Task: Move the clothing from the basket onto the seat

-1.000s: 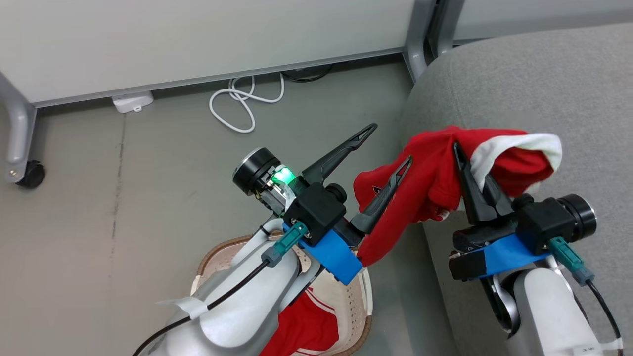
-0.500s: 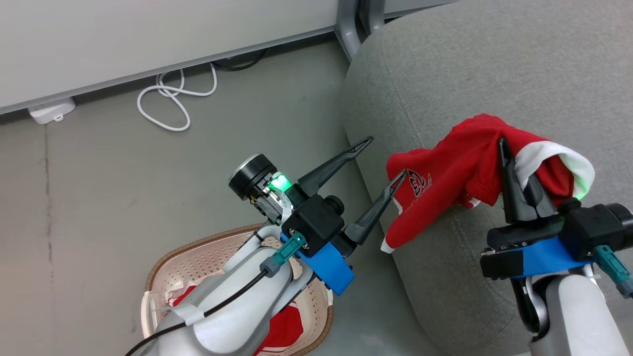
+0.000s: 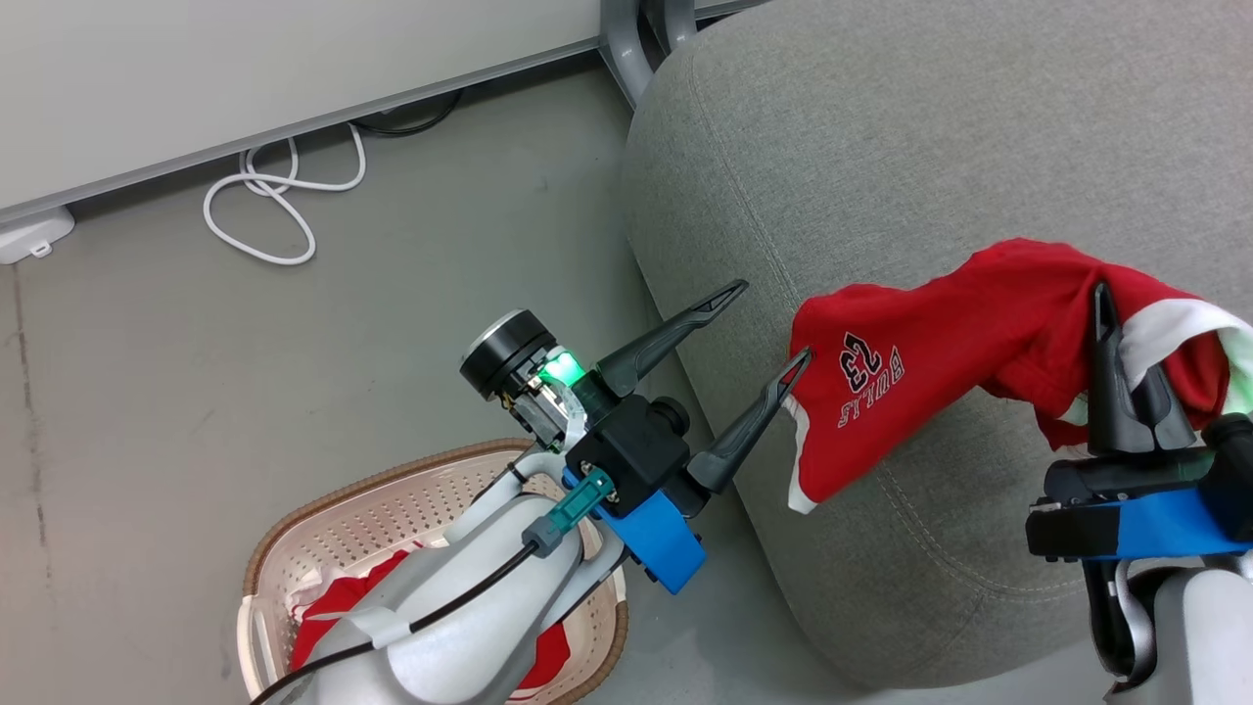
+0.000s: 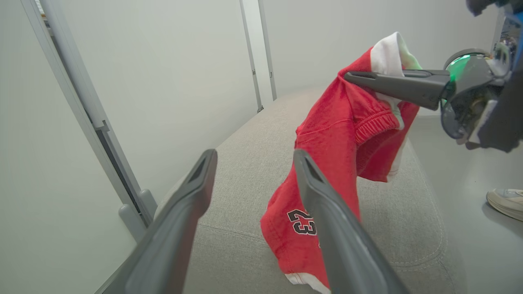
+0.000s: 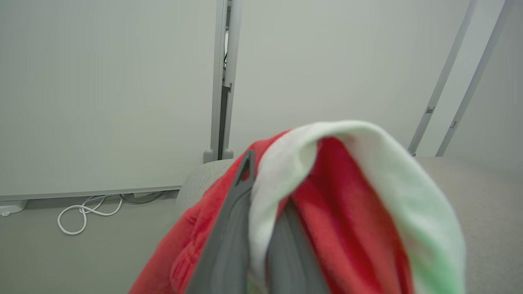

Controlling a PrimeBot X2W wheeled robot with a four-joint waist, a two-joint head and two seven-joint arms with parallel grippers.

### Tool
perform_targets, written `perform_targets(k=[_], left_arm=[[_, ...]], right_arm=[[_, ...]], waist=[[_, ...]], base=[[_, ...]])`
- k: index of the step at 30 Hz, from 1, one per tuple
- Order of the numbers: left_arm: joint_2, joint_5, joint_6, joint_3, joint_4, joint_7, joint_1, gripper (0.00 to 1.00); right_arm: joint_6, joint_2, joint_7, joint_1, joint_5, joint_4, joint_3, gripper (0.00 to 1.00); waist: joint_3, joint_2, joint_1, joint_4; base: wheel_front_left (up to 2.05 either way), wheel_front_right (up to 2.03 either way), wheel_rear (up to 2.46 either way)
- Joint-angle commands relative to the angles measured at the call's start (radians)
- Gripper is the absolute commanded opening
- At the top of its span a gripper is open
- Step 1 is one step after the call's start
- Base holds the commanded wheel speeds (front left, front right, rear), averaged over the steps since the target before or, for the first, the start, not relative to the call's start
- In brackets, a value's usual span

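7 o'clock, nearest: one basket [image 3: 323,494], on floor. Red clothing [image 3: 333,602] left inside; piece count hidden under forearm.
Centre: left gripper [image 3: 775,319] spread wide, empty, one tip just beside shorts' hem. Likely standing clear.
3 o'clock: right gripper [image 3: 1104,313] pinched tight on one white-trimmed leg hem of one pair of red shorts [image 3: 940,343], raised so the rest hangs over the edge of the seat [image 3: 881,147]; contact unclear.
1 o'clock: one seat.
11 o'clock, far: one white cable [image 3: 264,201].

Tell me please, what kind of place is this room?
Probably an office or test room staged as a home corner, not a real home: plain pale partition panels on grey metal posts, a bare grey floor with a loose white cable, and one large grey fabric sofa.
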Motion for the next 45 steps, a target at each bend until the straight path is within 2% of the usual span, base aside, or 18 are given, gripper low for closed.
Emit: perform_targets(k=[1, 13, 20, 26, 31, 34, 38, 45], left_arm=[[0.004, 0.0, 0.003, 0.004, -0.004, -0.003, -0.014, 1.0], [0.014, 0.012, 0.006, 0.002, -0.019, -0.001, -0.049, 1.0], [0.022, 0.023, 0.004, -0.001, -0.035, 0.006, -0.089, 1.0], [0.022, 0.035, -0.001, -0.011, -0.045, 0.008, -0.137, 1.0], [0.027, 0.039, -0.002, -0.009, -0.048, 0.005, -0.167, 1.0], [0.031, 0.041, 0.001, -0.005, -0.047, 0.003, -0.178, 1.0], [0.034, 0.04, 0.005, -0.002, -0.045, 0.001, -0.183, 1.0], [0.03, 0.04, 0.007, -0.007, -0.046, -0.002, -0.19, 1.0]], right_arm=[[0.0, -0.002, -0.001, -0.005, -0.006, -0.014, -0.011, 0.0], [0.0, -0.006, -0.001, -0.188, -0.065, -0.076, -0.065, 0.0], [0.0, -0.061, -0.001, -0.353, -0.076, -0.093, -0.11, 0.0], [0.0, -0.158, -0.001, -0.524, -0.085, -0.083, -0.166, 0.0], [0.0, -0.248, -0.001, -0.632, -0.094, -0.032, -0.218, 0.0], [0.0, -0.278, 0.0, -0.674, -0.09, 0.018, -0.238, 0.0], [0.0, -0.293, -0.001, -0.698, -0.098, 0.111, -0.233, 0.0], [0.0, -0.279, 0.0, -0.674, -0.085, 0.305, -0.265, 0.0]], waist=[[0.002, 0.0, 0.0, -0.001], [0.079, 0.0, 0.0, 0.026], [0.174, 0.0, 0.0, 0.054], [0.261, 0.0, 0.0, 0.092], [0.312, 0.0, 0.0, 0.126], [0.331, 0.0, 0.0, 0.139], [0.344, 0.0, 0.0, 0.147], [0.358, 0.0, 0.0, 0.159]], base=[[0.0, 0.0, 0.0], [0.0, 0.0, 0.0], [0.0, 0.0, 0.0], [0.0, 0.0, 0.0], [0.0, 0.0, 0.0], [0.0, 0.0, 0.0], [0.0, 0.0, 0.0], [0.0, 0.0, 0.0]])
